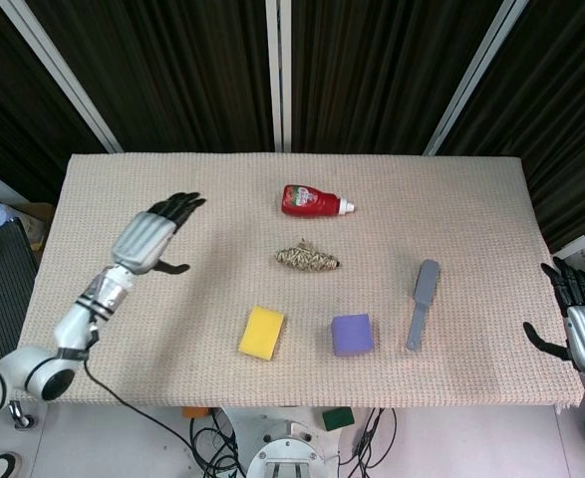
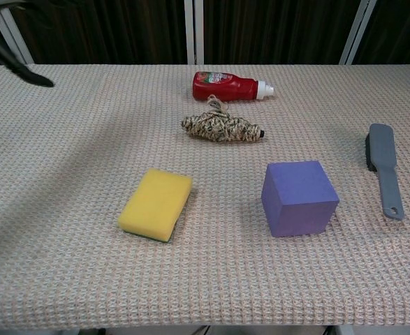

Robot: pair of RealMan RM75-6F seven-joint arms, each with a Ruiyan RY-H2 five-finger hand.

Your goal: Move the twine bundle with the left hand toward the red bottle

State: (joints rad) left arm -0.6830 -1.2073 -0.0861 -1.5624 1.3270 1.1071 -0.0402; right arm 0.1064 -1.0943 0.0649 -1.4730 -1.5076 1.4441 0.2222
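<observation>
The twine bundle (image 1: 307,260) (image 2: 221,128) lies free on the cloth, just in front of the red bottle (image 1: 312,201) (image 2: 229,86), which lies on its side with its white cap to the right. My left hand (image 1: 155,235) hovers far to the left of both, fingers spread and holding nothing; in the chest view only its dark fingertips (image 2: 23,68) show at the top left corner. My right hand (image 1: 577,322) stays past the table's right edge, fingers apart and empty.
A yellow sponge (image 1: 262,332) (image 2: 156,204) and a purple cube (image 1: 352,335) (image 2: 299,197) sit near the front edge. A grey brush (image 1: 423,303) (image 2: 384,168) lies to the right. The woven table cloth (image 1: 461,219) covers the whole top.
</observation>
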